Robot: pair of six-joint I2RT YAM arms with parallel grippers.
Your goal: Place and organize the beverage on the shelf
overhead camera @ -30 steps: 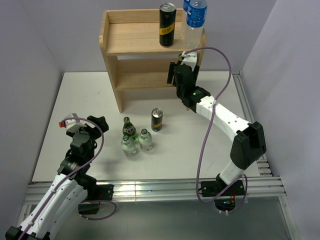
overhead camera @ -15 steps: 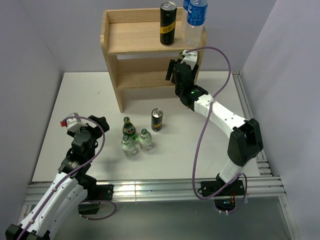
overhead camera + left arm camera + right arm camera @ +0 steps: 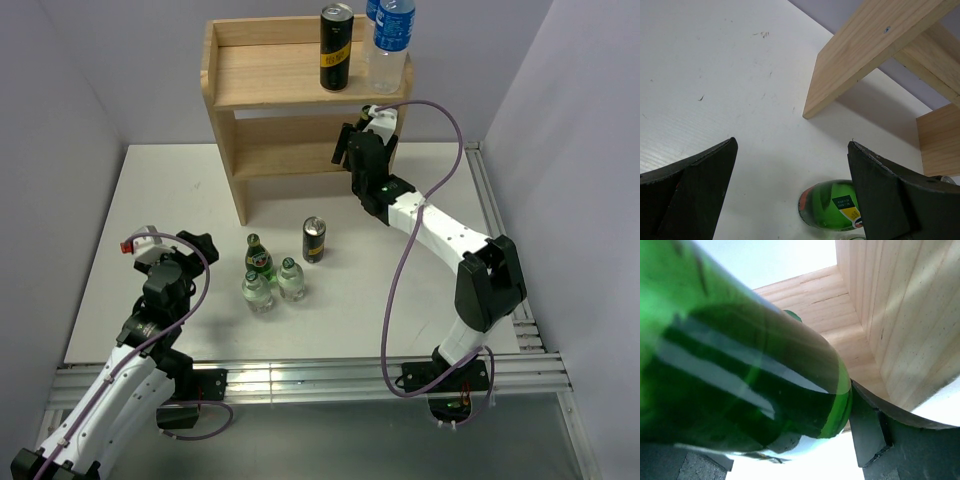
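Four drinks on white table [image 3: 150, 190]: green-labelled glass bottle [image 3: 258, 260], two small clear bottles [image 3: 291, 281] and a short dark can [image 3: 315, 240], clustered together.
Pale wooden two-board shelf [image 3: 270, 85]: the upper board carries a tall black can [image 3: 335, 50] and blue-labelled clear water bottles [image 3: 392, 40].
Right gripper [image 3: 362, 128]: clamped on a dark green glass bottle [image 3: 740, 375] at the lower board's right end, beside the side panel.
Left gripper [image 3: 792, 165]: jaws wide, nothing between them, above the table near the cluster.

Right tool [image 3: 353, 142] has edged its green bottle [image 3: 735, 375] toward the shelf [image 3: 285, 152]
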